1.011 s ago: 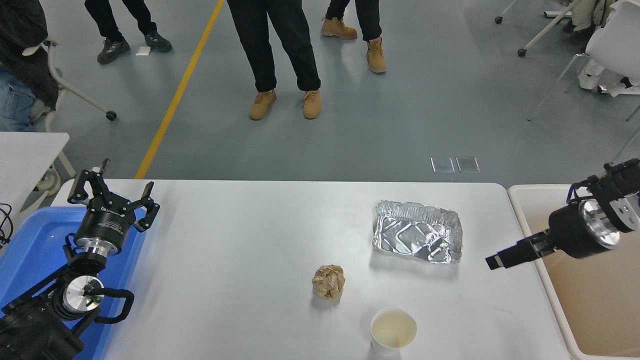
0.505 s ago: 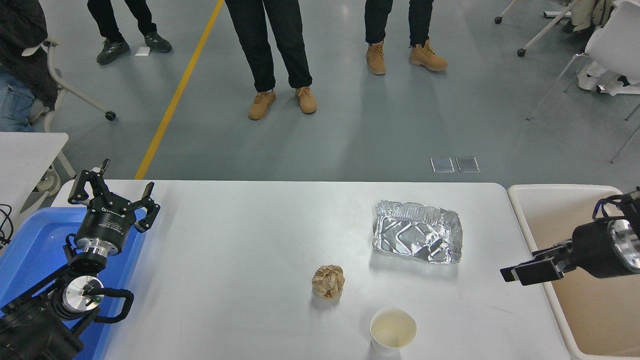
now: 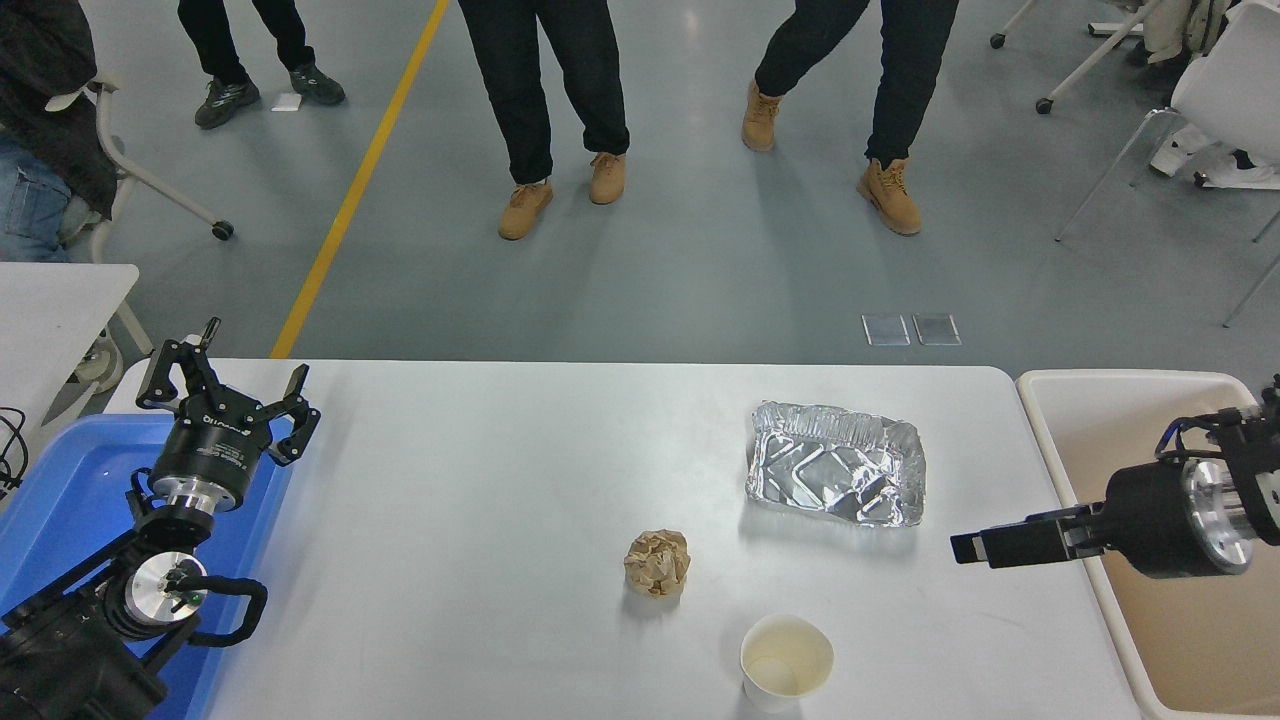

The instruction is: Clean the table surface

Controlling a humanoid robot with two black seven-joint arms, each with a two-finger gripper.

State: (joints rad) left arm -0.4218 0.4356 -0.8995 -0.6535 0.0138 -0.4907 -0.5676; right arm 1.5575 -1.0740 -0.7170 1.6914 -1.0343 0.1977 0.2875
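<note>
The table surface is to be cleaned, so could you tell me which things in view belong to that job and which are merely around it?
Part of the job:
- table surface
- foil tray
- crumpled brown paper ball
- paper cup
- right gripper, reaching in over the table

Just around:
- left gripper, parked
- blue bin
- beige bin
- smaller white table
- people's legs

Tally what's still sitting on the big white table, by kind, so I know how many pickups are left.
Foil tray: 1
Crumpled brown paper ball: 1
Paper cup: 1
Total on the table surface: 3
</note>
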